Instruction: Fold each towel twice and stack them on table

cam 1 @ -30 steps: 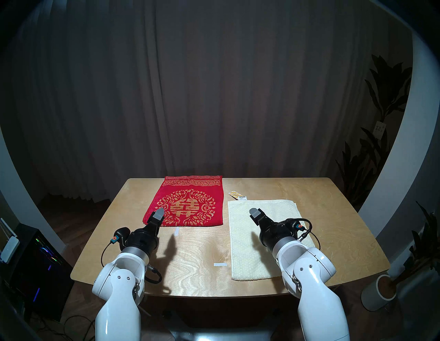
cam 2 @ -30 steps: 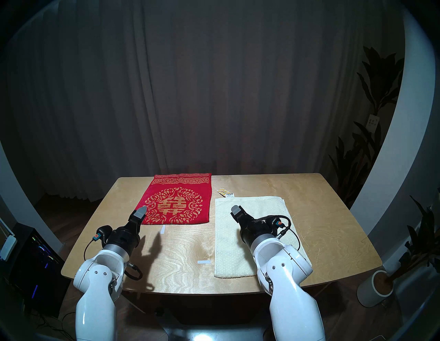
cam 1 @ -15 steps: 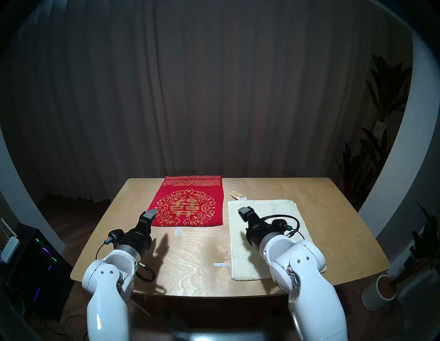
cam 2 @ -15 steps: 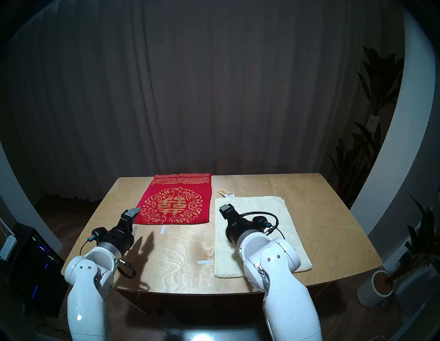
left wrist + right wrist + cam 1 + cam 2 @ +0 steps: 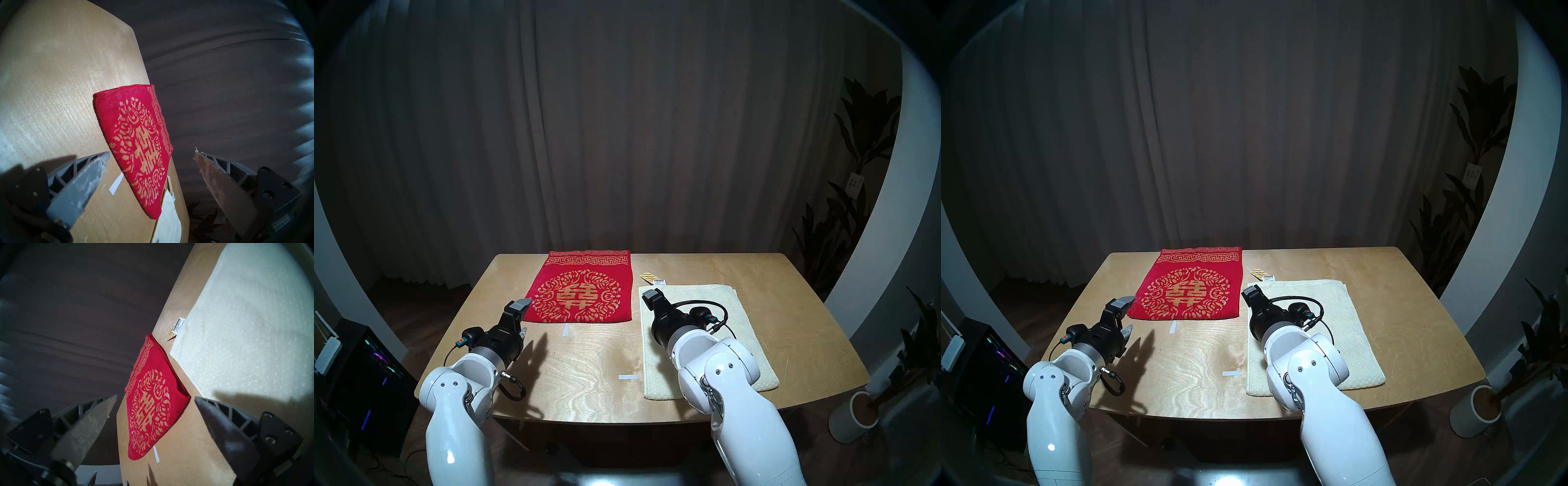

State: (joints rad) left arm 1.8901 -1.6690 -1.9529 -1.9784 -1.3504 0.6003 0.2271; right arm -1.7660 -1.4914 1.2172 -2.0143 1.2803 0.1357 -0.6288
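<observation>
Table: both towels lie flat. Cream towel on the right side, red towel at the far edge, centre-left. Left gripper and right gripper: jaws spread wide, empty, above the table. The right wrist view shows the red towel's doubled layers at its corner. Striped tag lies beside the cream towel's far corner.

striped paper tag, white tape strips, dark curtain, potted plant.

Both claws have shifted leftward.
</observation>
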